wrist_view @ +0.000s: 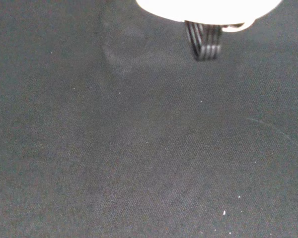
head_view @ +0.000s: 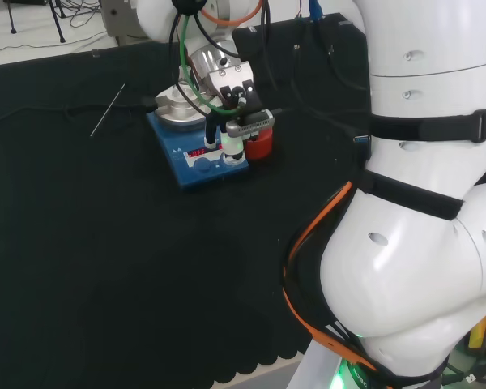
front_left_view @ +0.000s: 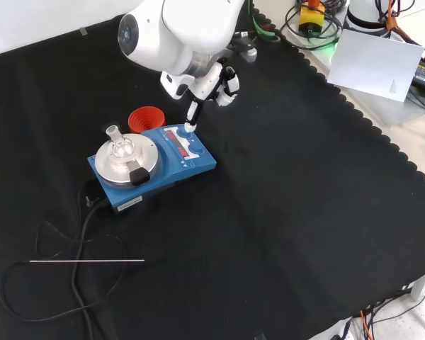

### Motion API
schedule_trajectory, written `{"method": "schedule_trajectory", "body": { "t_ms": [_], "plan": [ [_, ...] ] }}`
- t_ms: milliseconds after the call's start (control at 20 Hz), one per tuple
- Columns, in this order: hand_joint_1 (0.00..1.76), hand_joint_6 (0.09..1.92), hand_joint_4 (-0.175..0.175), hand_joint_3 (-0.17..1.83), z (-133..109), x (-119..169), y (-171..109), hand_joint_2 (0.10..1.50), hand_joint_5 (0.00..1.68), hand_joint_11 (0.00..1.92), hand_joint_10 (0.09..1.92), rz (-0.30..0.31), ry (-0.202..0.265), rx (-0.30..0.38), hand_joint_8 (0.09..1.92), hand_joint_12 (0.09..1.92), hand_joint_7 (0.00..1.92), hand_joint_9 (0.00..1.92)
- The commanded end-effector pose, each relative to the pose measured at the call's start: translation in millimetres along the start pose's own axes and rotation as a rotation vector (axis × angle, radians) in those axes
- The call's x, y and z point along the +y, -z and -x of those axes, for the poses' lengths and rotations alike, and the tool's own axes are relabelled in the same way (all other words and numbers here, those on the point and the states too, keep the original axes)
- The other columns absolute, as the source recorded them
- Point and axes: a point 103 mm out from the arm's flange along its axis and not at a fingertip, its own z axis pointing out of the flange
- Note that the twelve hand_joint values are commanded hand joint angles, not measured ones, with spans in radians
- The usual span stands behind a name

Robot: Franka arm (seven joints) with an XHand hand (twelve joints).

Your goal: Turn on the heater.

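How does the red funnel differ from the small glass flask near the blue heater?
The red funnel is opaque and stands on the black cloth beside the blue heater; the small glass flask is clear and sits on the heater's round metal plate. The funnel is a wide cone; the flask is rounded with a narrow neck. Both stand upright.

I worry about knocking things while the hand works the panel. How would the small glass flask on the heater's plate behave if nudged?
The flask looks small and clear, so probably light and fragile. It sits on the heater's smooth metal plate, so it would likely slide easily. Its rounded body suggests it could tip or roll. The hand reaches the panel, apart from the flask.
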Motion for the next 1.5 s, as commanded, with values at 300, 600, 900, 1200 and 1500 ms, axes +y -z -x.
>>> {"method": "schedule_trajectory", "body": {
  "t_ms": [300, 600, 900, 1200, 1500],
  "plan": [
    [1.45, 0.09, -0.031, 1.09, -15, 10, -7, 0.64, 0.26, 1.9, 1.61, -0.035, 0.01, -0.028, 1.63, 1.75, 1.79, 1.92],
    [1.45, 0.09, -0.031, 1.09, -23, 10, -8, 0.64, 0.27, 1.9, 1.61, -0.04, 0.008, -0.039, 1.63, 1.75, 1.79, 1.92],
    [1.46, 0.09, -0.031, 1.09, -18, 16, -10, 0.64, 0.27, 1.9, 1.61, -0.047, 0.003, -0.032, 1.63, 1.75, 1.79, 1.92],
    [1.46, 0.09, -0.031, 1.1, -12, 21, -14, 0.63, 0.28, 1.9, 1.61, -0.054, 0.007, -0.018, 1.63, 1.75, 1.79, 1.92],
    [1.46, 0.09, -0.031, 1.1, -13, 22, -15, 0.63, 0.29, 1.9, 1.61, -0.054, 0.006, -0.021, 1.63, 1.75, 1.79, 1.92]
  ]
}}
